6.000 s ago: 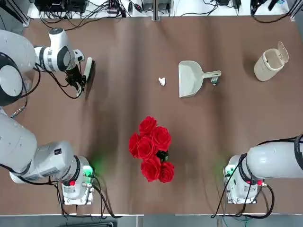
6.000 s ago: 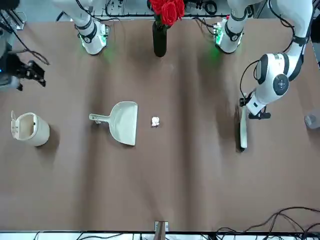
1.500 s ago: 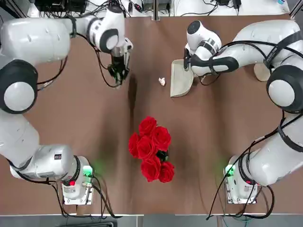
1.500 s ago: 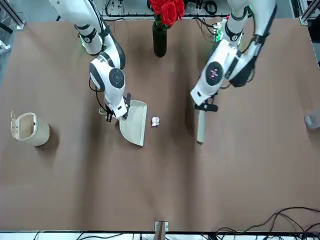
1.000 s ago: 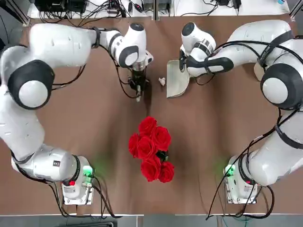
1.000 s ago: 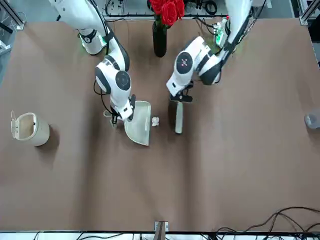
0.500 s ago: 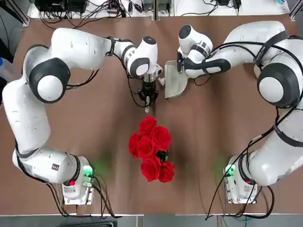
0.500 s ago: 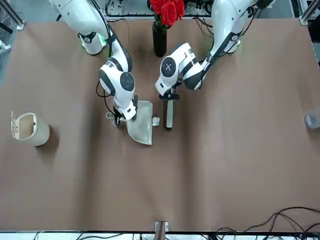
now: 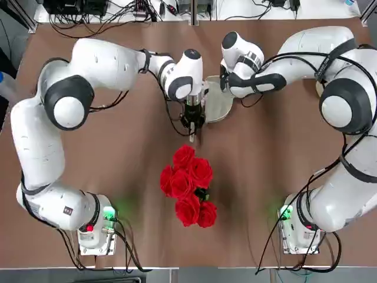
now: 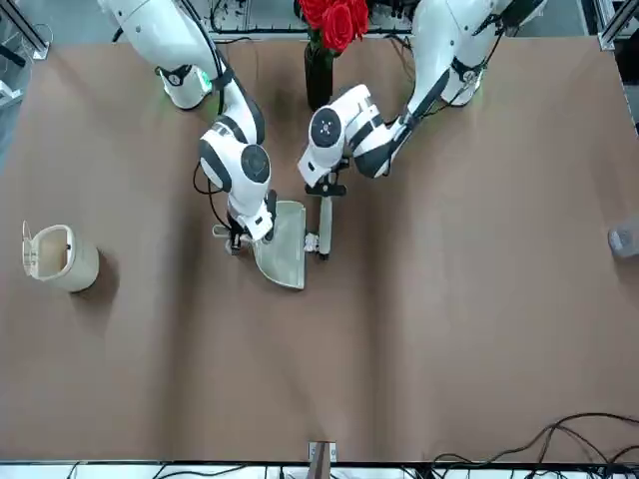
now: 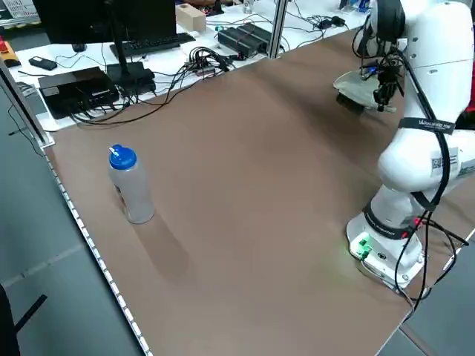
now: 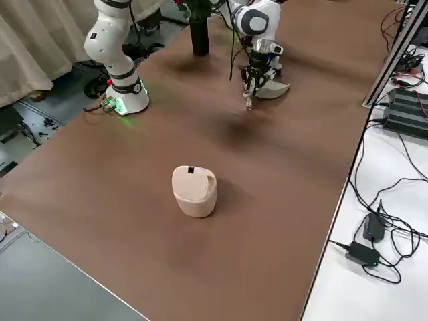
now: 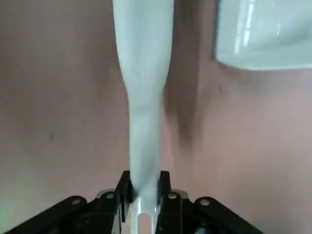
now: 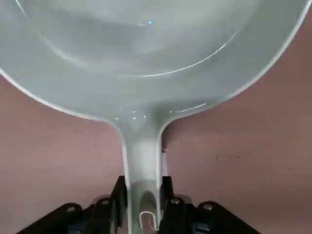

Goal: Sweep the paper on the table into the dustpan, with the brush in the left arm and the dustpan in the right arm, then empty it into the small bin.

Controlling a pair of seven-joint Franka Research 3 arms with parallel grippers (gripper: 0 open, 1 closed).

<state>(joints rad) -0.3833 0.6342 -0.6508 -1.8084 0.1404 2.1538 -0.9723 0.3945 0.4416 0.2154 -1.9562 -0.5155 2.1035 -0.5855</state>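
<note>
Your left gripper (image 13: 145, 195), clenched on the brush (image 13: 144, 97), is now nearer the dustpan (image 10: 280, 249), closing in on its open edge. Your right gripper (image 14: 145, 202) grips the dustpan's handle. The paper (image 10: 312, 242) sits between dustpan and brush. On the brown table (image 10: 329, 379), the small bin (image 10: 62, 257) stands apart from the dustpan, beyond its handle end; monitors (image 11: 74, 22) stand on a white desk (image 11: 67, 63).

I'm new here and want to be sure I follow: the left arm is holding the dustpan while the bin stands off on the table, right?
Not quite: the left arm is holding the brush, as the front view shows. The bin does stand off on the table.
</note>
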